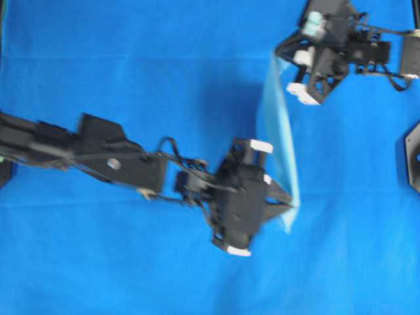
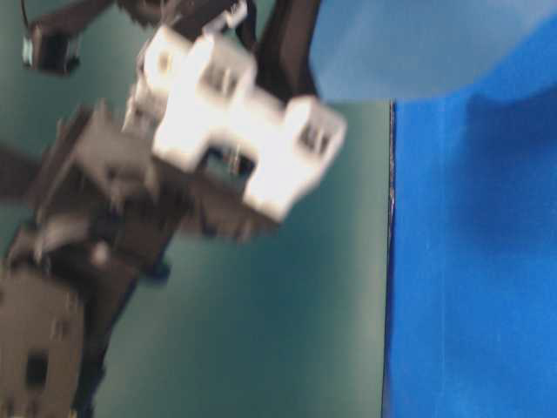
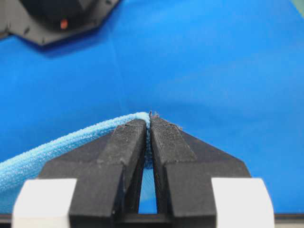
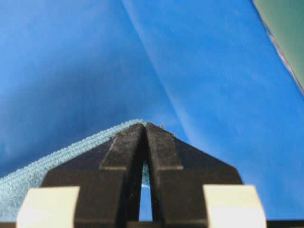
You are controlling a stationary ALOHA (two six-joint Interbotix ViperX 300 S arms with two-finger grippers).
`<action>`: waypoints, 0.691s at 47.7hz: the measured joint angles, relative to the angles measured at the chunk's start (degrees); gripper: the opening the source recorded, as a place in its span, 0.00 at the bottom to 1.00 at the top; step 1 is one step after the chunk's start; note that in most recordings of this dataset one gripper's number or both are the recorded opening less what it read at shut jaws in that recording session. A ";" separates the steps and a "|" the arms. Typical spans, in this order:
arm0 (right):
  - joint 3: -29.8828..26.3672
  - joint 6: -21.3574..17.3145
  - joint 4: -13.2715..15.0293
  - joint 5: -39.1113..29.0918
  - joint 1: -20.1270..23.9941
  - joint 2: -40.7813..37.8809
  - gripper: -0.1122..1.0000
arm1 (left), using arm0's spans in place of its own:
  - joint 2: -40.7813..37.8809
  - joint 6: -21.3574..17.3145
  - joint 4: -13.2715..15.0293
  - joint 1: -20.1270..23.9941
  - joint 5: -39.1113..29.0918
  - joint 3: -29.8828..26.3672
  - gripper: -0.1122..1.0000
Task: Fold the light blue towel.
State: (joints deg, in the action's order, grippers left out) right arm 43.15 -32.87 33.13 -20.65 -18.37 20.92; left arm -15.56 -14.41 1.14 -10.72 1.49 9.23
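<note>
My left gripper (image 3: 149, 124) is clenched on the light blue towel (image 3: 57, 152): in the left wrist view my two black fingers (image 3: 126, 147) meet at their tips with a corner of the cloth pinched between them, and the fuzzy hem runs away toward the lower left of that frame. My right gripper (image 4: 145, 129) is clamped the same way in the right wrist view, its tips pressed together on another corner, the cloth again trailing off to the lower left. From overhead, my left gripper (image 1: 287, 202) sits right of centre in the lower half and my right gripper (image 1: 281, 54) in the upper right, and the towel (image 1: 279, 131) hangs between them as a narrow pale band, lifted off the blue tablecloth (image 1: 131, 65), with a darker shadow on the tablecloth just to its left. In the blurred table-level view the towel (image 2: 418, 43) fills the upper right corner above the tablecloth (image 2: 479, 287).
</note>
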 measured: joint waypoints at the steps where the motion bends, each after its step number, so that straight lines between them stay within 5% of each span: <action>1: 0.88 -0.09 0.00 -0.35 -0.09 1.05 0.11 | -0.62 -0.18 0.00 0.09 0.00 -0.88 0.12; 16: 4.92 0.18 0.00 -1.93 -0.88 4.48 0.11 | -4.48 0.35 0.00 0.62 -0.09 -4.75 0.12; 33: -1.58 0.70 0.00 9.84 -1.58 -11.69 0.11 | -0.79 6.15 0.00 0.44 -0.18 6.86 0.12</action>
State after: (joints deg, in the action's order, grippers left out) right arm 41.57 -32.17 33.13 -10.81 -19.95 9.23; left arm -16.35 -8.26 1.14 -10.28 1.32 16.08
